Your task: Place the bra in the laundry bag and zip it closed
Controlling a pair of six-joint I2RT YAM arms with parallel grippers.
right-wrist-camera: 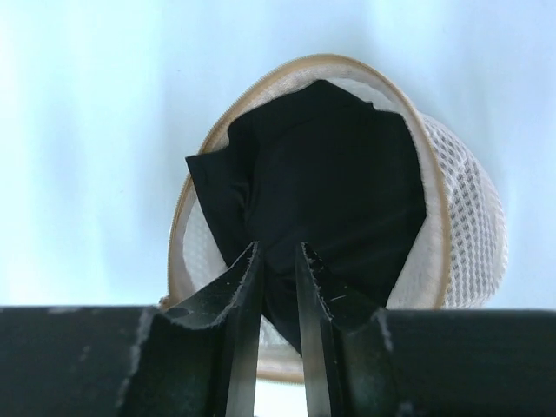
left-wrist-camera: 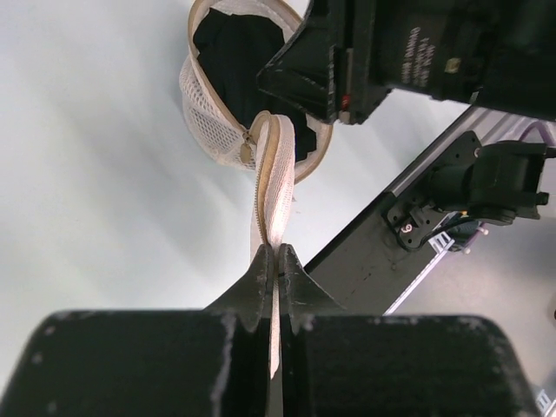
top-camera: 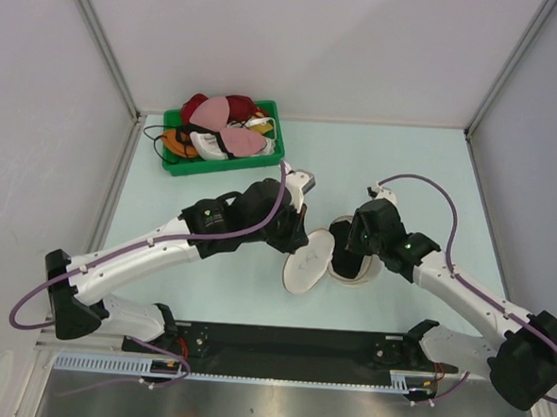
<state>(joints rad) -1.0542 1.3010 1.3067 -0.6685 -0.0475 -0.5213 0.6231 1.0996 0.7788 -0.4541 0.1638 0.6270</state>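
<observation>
The cream mesh laundry bag (right-wrist-camera: 465, 217) stands upright with its mouth open, and the black bra (right-wrist-camera: 321, 165) fills it. My right gripper (right-wrist-camera: 278, 252) hangs at the mouth, its jaws a narrow gap apart, tips against the black fabric. From above, the right gripper (top-camera: 349, 258) covers part of the bag (top-camera: 355, 276). The bag's disc lid (top-camera: 305, 265) is folded out to the left. My left gripper (left-wrist-camera: 276, 254) is shut on the lid's edge (left-wrist-camera: 271, 187), with the bag (left-wrist-camera: 207, 117) and bra (left-wrist-camera: 230, 43) beyond it. In the top view the left gripper (top-camera: 300, 236) sits above the lid.
A green plastic bin (top-camera: 226, 165) with red, pink, white and orange bras (top-camera: 222, 120) stands at the back left. The black rail with both arm bases (top-camera: 289, 343) runs along the near edge. Grey walls enclose the table on three sides.
</observation>
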